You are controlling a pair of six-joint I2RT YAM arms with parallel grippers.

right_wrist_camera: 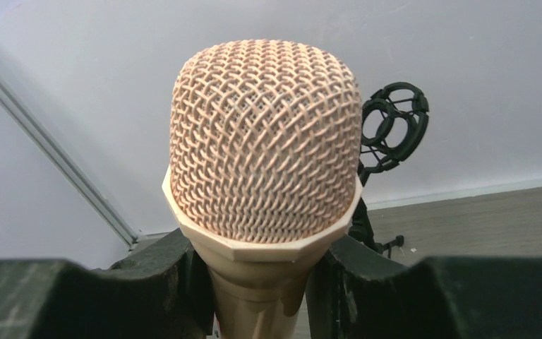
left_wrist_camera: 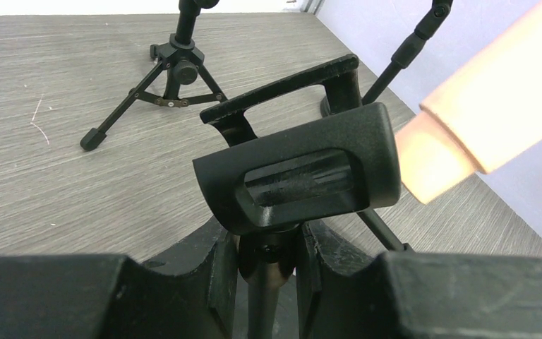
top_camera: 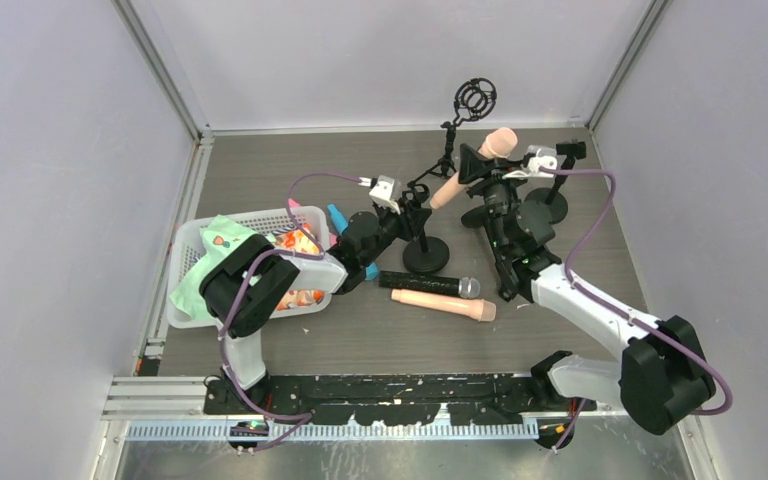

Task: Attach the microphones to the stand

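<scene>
Left wrist view: my left gripper (left_wrist_camera: 272,279) pinches the stand (left_wrist_camera: 262,311) under its clip (left_wrist_camera: 303,173), around the middle of the bench (left_wrist_camera: 56,176), and my right gripper (right_wrist_camera: 261,286) grips the peach microphone (left_wrist_camera: 480,113) below its head, tail just beside the clip; I'd align it squarely, then press gently.

**Both arms extended, both end effectors clamped**

The left arm (top_camera: 260,285) rises from its base, folds at the elbow and stretches forward and to the right. Its left end effector (left_wrist_camera: 268,265) has its jaws drawn narrow around a thin stand post (left_wrist_camera: 262,300). The right arm (top_camera: 600,310) bends low on the right and reaches forward and left. Its right end effector (right_wrist_camera: 257,286) pinches the neck of a peach microphone (right_wrist_camera: 265,141), whose head points upward.
</scene>
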